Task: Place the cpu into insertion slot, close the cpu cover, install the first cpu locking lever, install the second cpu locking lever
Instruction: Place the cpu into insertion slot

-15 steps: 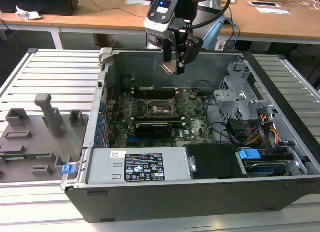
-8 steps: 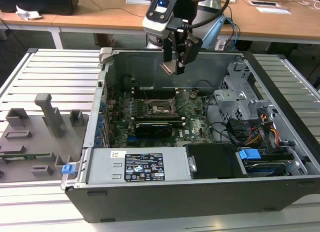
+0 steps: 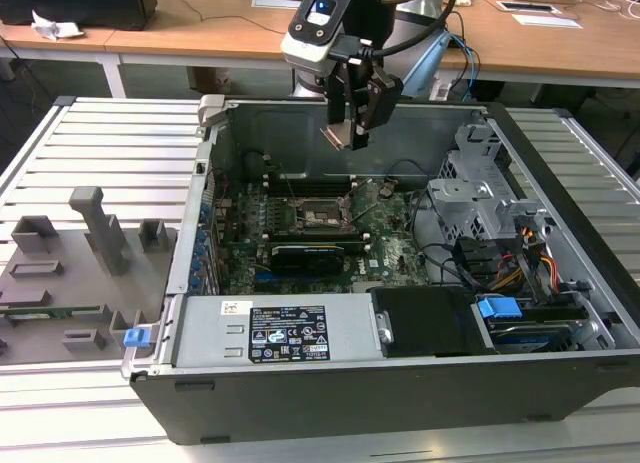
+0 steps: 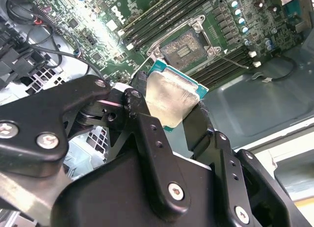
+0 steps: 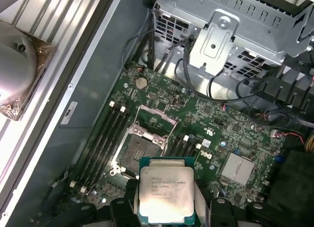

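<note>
The black fingers (image 4: 141,112) stand wide apart with the cpu (image 4: 171,97) between them, pinching it by two opposite edges with its silvery top bare. The chip hangs in the air inside the open computer case (image 3: 300,383), well above the green board (image 3: 390,248) and apart from the insertion slot (image 5: 142,148), which lies bare and dark below it in the first wrist view. What I take to be the cpu cover (image 5: 159,115) stands tipped up along one side of the slot, so the way in looks open. Memory sticks (image 5: 105,134) run close along either side of the slot. From where I stand the chip seems tilted in the exterior view rather than level, and I'd say that is the worry: if it meets the slot askew or a little off to one side, a corner could land first and harm the contacts. The hold is on thin edges only, so a slip could drop it onto the board.
</note>
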